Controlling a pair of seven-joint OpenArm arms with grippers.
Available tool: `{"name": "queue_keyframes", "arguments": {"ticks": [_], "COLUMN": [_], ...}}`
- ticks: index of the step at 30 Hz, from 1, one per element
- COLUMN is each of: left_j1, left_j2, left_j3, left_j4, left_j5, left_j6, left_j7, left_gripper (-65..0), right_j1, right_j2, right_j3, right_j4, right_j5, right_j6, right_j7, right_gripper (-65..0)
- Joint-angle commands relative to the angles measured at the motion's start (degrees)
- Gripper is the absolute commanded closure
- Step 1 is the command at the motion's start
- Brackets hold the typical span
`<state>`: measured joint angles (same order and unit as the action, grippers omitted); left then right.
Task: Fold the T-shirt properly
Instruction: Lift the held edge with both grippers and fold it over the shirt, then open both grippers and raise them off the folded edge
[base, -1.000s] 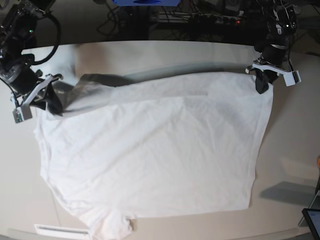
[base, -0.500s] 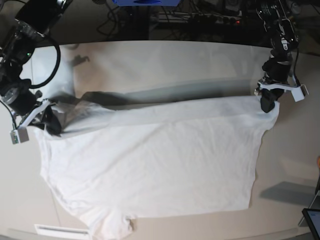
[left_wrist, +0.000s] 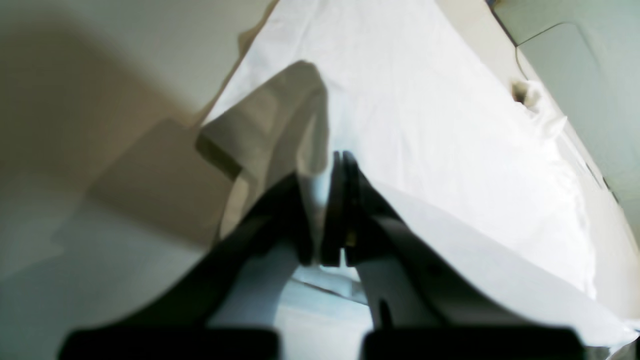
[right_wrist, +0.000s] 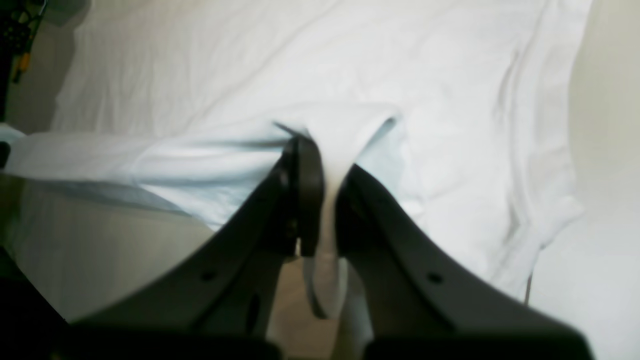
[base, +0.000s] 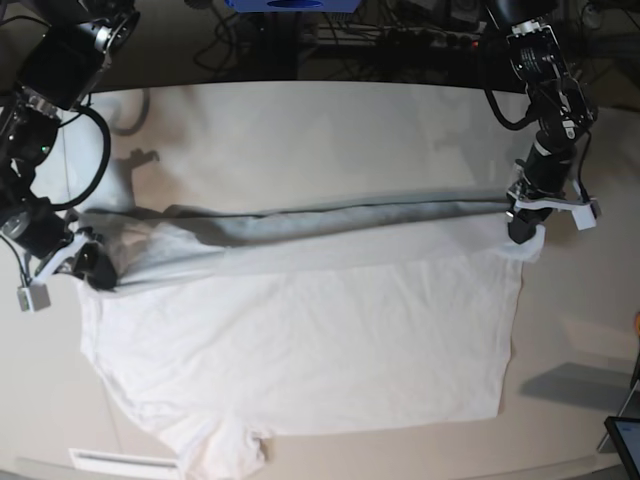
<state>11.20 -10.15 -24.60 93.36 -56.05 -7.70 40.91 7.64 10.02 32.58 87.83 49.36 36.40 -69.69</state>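
Observation:
The white T-shirt (base: 300, 340) lies spread over the tabletop (base: 300, 130), its far edge lifted and folded toward the near side. In the base view my left gripper (base: 522, 228) at the right is shut on one corner of that raised edge. At the left my right gripper (base: 92, 266) is shut on the other corner. The left wrist view shows the left gripper (left_wrist: 330, 210) with its jaws pinched on thin fabric of the T-shirt (left_wrist: 425, 110). The right wrist view has the right gripper (right_wrist: 325, 200) clamped on a bunched fold of the T-shirt (right_wrist: 300, 65).
Cables and dark equipment (base: 400, 35) sit behind the table's far edge. A dark device (base: 625, 440) stands at the near right corner. A white strip (base: 120, 462) lies at the near left edge. Bare tabletop shows beyond the lifted edge.
Both grippers have carried the shirt's far edge toward the near side, the left one down the right side, the right one down the left. The fold now lies lower across the shirt.

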Motion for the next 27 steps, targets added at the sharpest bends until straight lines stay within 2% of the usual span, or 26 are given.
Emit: {"name": "queue_keyframes", "arguments": {"ticks": [1, 9, 11, 13, 15, 22, 27], "left_j1": [-1.0, -4.7, -5.2, -6.3, -6.7, -9.9, -11.5], "left_j2": [-0.9, -1.1, -1.2, -1.2, -1.2, -2.5, -2.6], "left_j3": [-0.3, -0.3, -0.3, -0.2, -0.2, 0.4, 0.4], "left_j4": [0.2, -1.3, -1.5, -2.2, -2.9, -6.8, -8.6], "left_j5": [-0.5, -0.4, -0.4, -0.4, -0.4, -0.4, 1.3], "left_j6": [-0.3, -0.2, 1.6, 4.8, 6.1, 6.2, 6.2], "left_j7": [-1.4, -1.3, -1.3, -1.2, -1.4, -1.5, -1.4], "left_gripper": [0.0, 0.0, 0.0, 0.0, 0.0, 0.0, 0.0], "right_j1": [1.6, 3.6, 4.3, 5.6, 6.6, 9.1, 9.1], "right_j2": [0.9, 1.9, 2.0, 2.7, 3.6, 6.0, 5.8], "right_j3": [-0.7, -8.4, -8.9, -8.9, -8.9, -8.9, -9.0], "right_j4": [0.1, -5.2, -6.5, -7.9, -9.2, -13.9, -14.6], "right_j5": [1.2, 1.2, 1.2, 1.2, 1.2, 1.2, 1.2], "right_j6": [0.0, -0.8, -2.0, -2.2, -2.2, -2.2, -2.2], "right_j7": [2.4, 8.5, 9.3, 9.3, 10.0, 10.7, 10.8], "right_gripper": [-0.7, -0.7, -0.7, -0.7, -0.7, -0.7, -1.5]}}
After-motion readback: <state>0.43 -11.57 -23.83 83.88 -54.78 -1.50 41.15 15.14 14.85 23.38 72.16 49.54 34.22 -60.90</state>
